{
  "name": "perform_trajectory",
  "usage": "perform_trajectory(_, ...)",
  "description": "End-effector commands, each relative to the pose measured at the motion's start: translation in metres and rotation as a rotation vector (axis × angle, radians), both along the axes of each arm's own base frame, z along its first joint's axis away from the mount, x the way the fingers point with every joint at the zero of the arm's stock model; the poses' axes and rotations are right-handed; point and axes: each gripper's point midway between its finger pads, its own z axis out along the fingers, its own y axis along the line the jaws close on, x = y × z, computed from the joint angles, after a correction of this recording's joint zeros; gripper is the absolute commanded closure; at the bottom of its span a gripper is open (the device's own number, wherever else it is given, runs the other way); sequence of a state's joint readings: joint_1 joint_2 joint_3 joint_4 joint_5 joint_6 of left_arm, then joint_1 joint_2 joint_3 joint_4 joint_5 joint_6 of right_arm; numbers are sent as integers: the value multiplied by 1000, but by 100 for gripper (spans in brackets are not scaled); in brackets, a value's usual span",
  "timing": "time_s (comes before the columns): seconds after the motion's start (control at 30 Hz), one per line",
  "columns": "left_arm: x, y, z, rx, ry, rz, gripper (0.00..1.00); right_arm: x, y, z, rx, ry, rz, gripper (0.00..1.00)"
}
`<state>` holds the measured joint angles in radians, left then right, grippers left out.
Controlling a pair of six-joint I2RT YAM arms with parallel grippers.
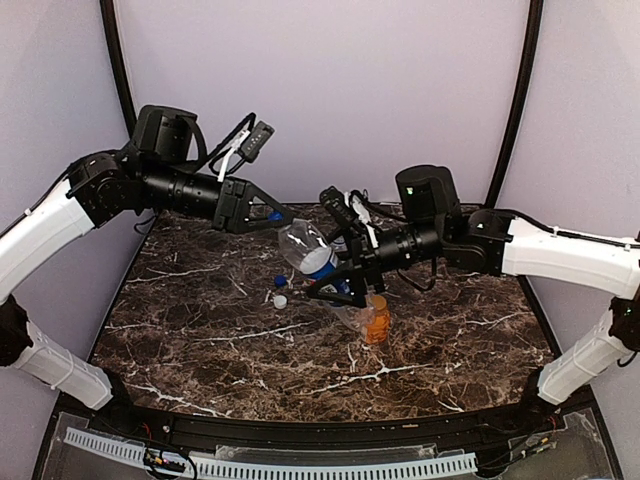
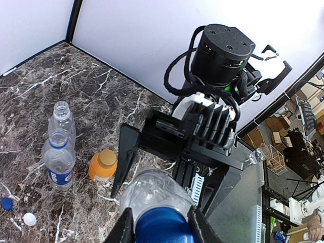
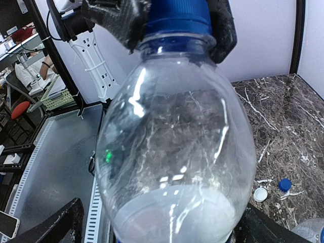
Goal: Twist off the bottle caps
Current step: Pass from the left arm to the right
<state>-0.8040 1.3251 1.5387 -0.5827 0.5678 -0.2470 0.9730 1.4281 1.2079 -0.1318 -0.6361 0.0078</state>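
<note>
Hanging mid-air at the centre of the top view, the held bottle point(image 1: 305, 250), clear with a blue label, looks empty. The left gripper point(image 2: 163, 225) is clamped on its blue cap point(image 3: 177, 15). The right gripper point(image 2: 159, 197) stands spread wide around its body. At lower left of the left wrist view sit an uncapped clear bottle point(image 2: 62, 119), a labelled bottle point(image 2: 58, 164) and a capped orange bottle point(image 2: 103, 167). A loose blue cap point(image 2: 6, 203) and a white cap point(image 2: 29, 218) lie nearby.
</note>
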Motion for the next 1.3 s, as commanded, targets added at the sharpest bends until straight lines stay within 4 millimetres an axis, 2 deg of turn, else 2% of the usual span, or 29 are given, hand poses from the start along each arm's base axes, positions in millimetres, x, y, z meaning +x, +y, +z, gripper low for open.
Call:
perform_trajectory(0.0,-16,-11,30,-100,-57,-105,96,7,5,10,10,-54,-35,2)
perform_trajectory(0.4,-21,-14,28,-118,-54,-130,98,14,11,-2,-11,-43,-51,28)
perform_trajectory(0.47,-20,-13,26,-108,-58,-120,98,13,11,0,-4,-45,-47,28)
perform_trajectory(0.63,-16,-12,17,-80,-56,-99,98,14,8,7,23,-62,-63,20)
perform_trajectory(0.77,-15,-11,14,-74,-57,-94,98,13,6,8,36,-70,-68,21)
perform_trajectory(1.0,-13,-10,12,-61,-63,-83,99,12,2,11,52,-74,-62,32)
perform_trajectory(1.27,-8,-10,6,-38,-65,-63,99,7,-2,14,81,-81,-39,53)
